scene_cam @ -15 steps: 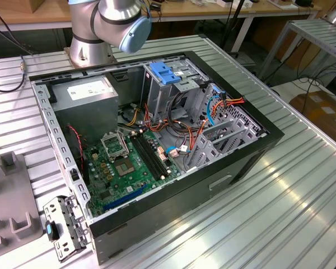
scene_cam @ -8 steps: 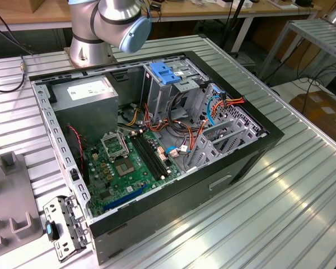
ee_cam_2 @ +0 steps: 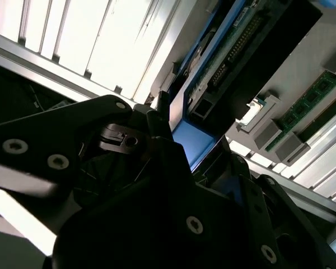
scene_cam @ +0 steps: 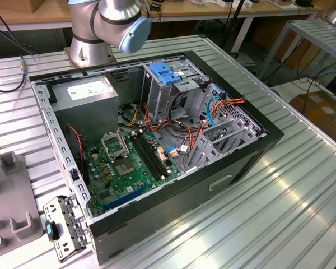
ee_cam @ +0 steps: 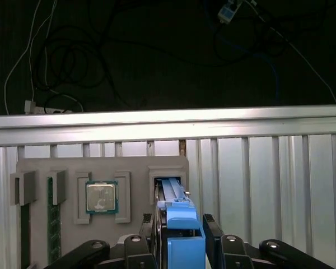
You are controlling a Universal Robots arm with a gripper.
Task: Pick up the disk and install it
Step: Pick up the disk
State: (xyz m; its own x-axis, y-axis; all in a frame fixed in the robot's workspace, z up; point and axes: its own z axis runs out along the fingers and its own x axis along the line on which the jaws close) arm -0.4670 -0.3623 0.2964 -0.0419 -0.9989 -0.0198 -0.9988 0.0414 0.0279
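In the first wrist view the disk stands on edge in a slot of a grey holder plate, its blue carrier bracket facing the camera. My gripper is shut on it, one black finger on each side of the bracket. In the second wrist view the disk's dark underside with its connector row and its blue bracket run away from the black gripper body. I cannot tell whether the disk still rests in the slot.
The holder plate also carries a processor chip and memory sticks. In the exterior view the open computer case lies on the ribbed metal table, with a grey power-supply box, a blue latch on a metal cage, and the motherboard.
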